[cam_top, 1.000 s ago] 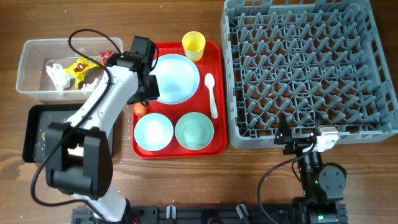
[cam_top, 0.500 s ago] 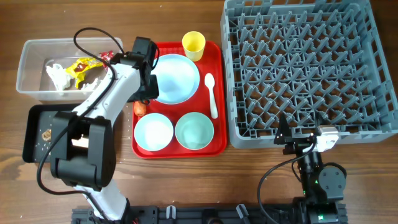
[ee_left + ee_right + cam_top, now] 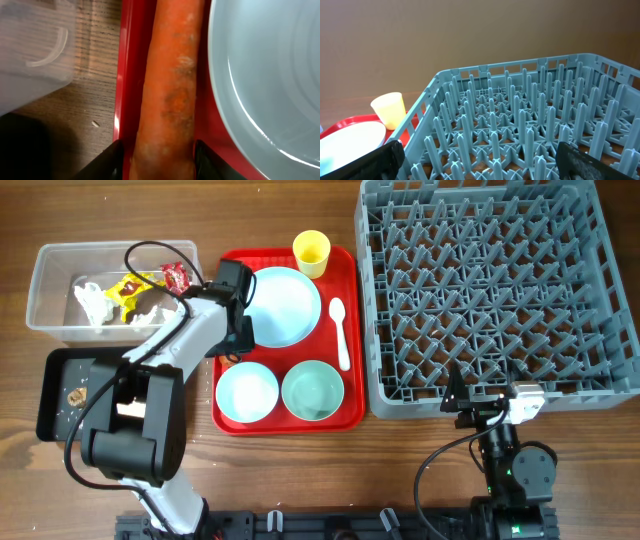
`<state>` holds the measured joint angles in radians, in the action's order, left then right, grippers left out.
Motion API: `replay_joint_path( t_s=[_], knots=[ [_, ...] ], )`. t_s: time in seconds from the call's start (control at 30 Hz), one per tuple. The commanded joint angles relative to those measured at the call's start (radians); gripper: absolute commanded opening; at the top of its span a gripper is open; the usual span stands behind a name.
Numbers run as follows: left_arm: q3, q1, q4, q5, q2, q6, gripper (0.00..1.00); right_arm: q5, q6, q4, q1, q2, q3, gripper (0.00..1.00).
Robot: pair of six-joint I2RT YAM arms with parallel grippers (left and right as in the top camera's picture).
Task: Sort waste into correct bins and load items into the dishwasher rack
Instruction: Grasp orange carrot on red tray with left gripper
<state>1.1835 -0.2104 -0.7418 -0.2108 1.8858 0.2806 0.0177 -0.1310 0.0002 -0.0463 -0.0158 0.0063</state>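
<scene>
Brown wood table (image 3: 300, 480), overhead view. Left of the red tray (image 3: 352, 380), up-frame, wrappers (image 3: 130, 288) and tissue (image 3: 90, 302) are held in the clear tub (image 3: 50, 290). Down-frame, a food lump (image 3: 76, 394) sits in the black tray (image 3: 60, 420). Just inside the red tray's left rim the carrot (image 3: 170, 90) is lying flat, squeezed between rim and plate (image 3: 285, 305), long axis parallel to that rim. Which end is the tip can't be told. The left gripper (image 3: 157, 162) is set across it, fingers (image 3: 206, 161) on both flanks, toward one end, not yet clamped. Judged step: carrot to be picked and dropped in the black tray with the other food scraps. To do it well, a straight vertical lift is needed so the plate isn't nudged and the rim is cleared. With an off-centre grip, droop is to be expected, so the axis should be kept level before swinging left. Right of the red tray, no dishes are seen in the dishwasher rack (image 3: 500, 290). The right gripper (image 3: 480, 165) is parked at its near edge, jaws wide apart, nothing held.
</scene>
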Motion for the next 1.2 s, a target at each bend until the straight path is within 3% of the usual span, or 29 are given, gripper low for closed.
replay_joint_path(
  t_s=[0.0, 0.2, 0.47, 1.17],
  knots=[
    [-0.023, 0.006, 0.01, -0.011, 0.011, -0.016, 0.44, -0.01, -0.006, 0.006, -0.001, 0.002, -0.001, 1.0],
    [-0.022, 0.006, 0.013, -0.011, 0.011, -0.016, 0.4, -0.01, -0.007, 0.006, -0.001, 0.002, -0.001, 1.0],
    [0.006, 0.006, -0.012, -0.011, 0.008, -0.016, 0.25, -0.01, -0.006, 0.006, -0.001, 0.002, -0.001, 1.0],
    [0.012, 0.005, -0.035, -0.003, -0.148, -0.015, 0.17, -0.01, -0.007, 0.006, -0.001, 0.002, -0.001, 1.0]
  ],
)
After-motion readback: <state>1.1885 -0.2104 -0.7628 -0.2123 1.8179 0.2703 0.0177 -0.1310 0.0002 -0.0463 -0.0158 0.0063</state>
